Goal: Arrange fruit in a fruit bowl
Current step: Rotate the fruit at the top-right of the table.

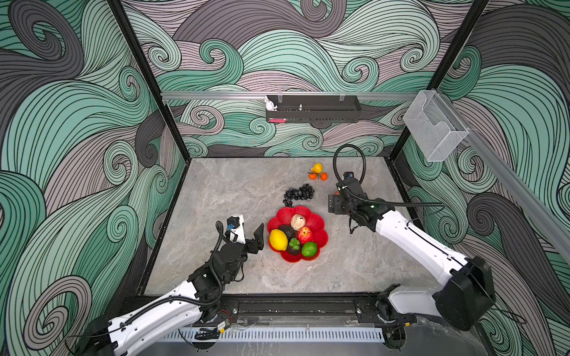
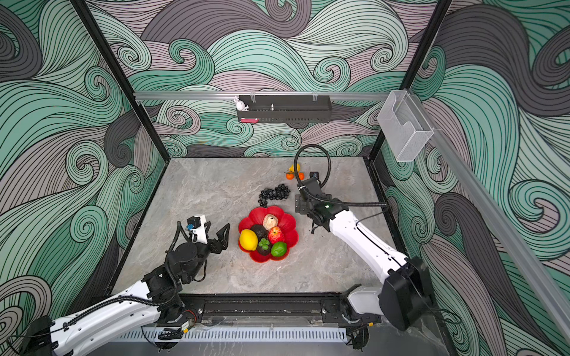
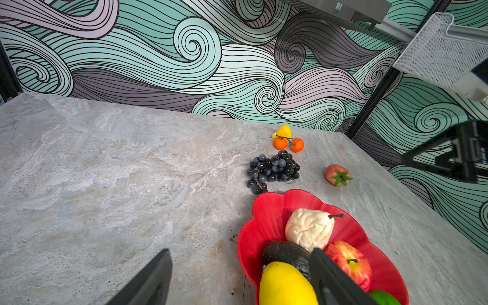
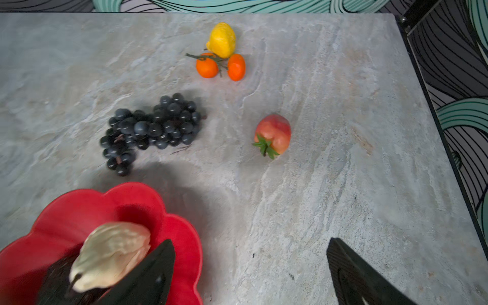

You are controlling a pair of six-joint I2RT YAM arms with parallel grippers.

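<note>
Left gripper (image 2: pixel 217 228) and right gripper (image 4: pixel 250 240) jaws apart, empty; black beaded toy grape bunch (image 4: pixel 153 126) likely light, floppy, so pinch its thick middle.

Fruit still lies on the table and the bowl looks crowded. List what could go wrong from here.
1. The fruit bowl already holds six fruits, so the wide grape bunch would likely land on top and could push one over the shallow rim.
2. The grape bunch lies close to the bowl's rim, so a grasp there may nudge the bowl.
3. The round red fruit near the open right gripper might roll away as the jaws close.
</note>
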